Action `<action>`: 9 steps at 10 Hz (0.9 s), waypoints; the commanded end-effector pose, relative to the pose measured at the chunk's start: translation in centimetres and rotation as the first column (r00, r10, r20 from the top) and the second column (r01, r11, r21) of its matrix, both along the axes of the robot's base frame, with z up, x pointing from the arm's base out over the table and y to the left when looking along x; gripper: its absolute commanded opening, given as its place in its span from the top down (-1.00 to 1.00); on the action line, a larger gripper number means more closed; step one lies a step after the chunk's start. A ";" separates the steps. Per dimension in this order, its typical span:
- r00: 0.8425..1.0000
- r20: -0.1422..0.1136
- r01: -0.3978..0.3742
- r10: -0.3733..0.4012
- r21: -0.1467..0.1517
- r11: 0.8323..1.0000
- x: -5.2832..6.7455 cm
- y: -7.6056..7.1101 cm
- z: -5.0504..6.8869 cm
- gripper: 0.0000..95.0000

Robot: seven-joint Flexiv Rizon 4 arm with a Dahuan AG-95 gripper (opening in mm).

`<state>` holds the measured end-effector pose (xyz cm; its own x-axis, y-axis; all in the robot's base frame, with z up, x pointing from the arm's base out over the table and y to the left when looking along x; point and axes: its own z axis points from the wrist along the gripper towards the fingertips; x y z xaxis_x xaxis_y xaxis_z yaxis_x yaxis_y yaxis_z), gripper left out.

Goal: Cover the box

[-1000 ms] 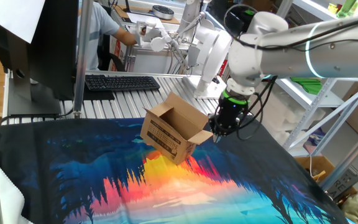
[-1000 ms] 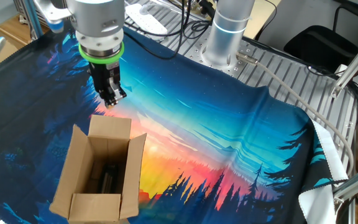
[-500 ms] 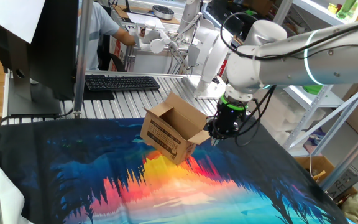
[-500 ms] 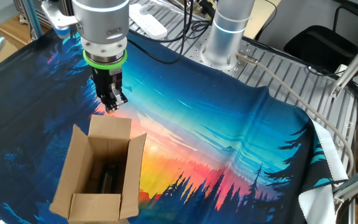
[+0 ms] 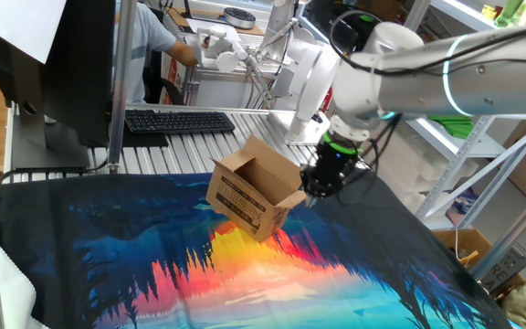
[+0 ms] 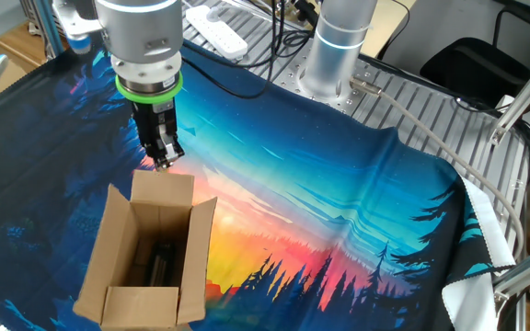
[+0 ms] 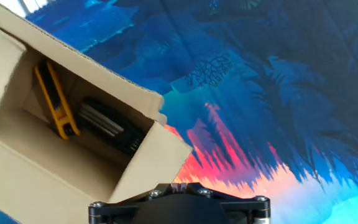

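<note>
Gripper [image 6: 164, 158] is clenched shut with nothing between its fingers, and it points straight down just beside the nearest flap [image 6: 163, 188] of the box [image 6: 145, 253]. From where I stand, the closed tip hangs near the upper edge of that flap; whether it touches the cardboard, I cannot tell.

The box stands open on the surface, on the colourful printed cloth [image 6: 320, 184], with all four flaps up or spread out. In the hand view I see a yellow tool [image 7: 55, 99] and a dark object [image 7: 107, 127] lying at the bottom.

I think the risks are these. The carton looks light, so a sideways push on the flap may slide the whole box over the cloth instead of folding the flap, and the cloth itself may wrinkle under it. If the tip comes too low, it may press the flap against the box wall or tip the carton over. If it passes too high, it misses the edge. The flap may also spring back up, because corrugated cardboard is stiff at the fold. The neighbouring side flaps [image 6: 205, 234] may also block the way when this one goes down.
</note>
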<state>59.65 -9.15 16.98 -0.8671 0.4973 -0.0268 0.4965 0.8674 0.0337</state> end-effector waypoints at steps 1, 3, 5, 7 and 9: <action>0.999 -0.023 0.029 -0.029 0.000 1.000 1.5 1.2 1.3 1.00; 0.998 -0.041 0.047 -0.047 0.004 0.999 2.9 1.8 2.4 1.00; 0.997 -0.044 0.068 -0.067 0.013 0.998 4.3 2.1 2.9 1.00; 0.996 -0.034 0.080 -0.079 0.019 0.997 4.9 2.5 2.2 1.00; 0.996 -0.018 0.084 -0.083 0.015 0.996 5.1 2.8 1.3 1.00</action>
<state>64.96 -6.37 18.11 -0.8224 0.5688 -0.0120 0.5679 0.8221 0.0403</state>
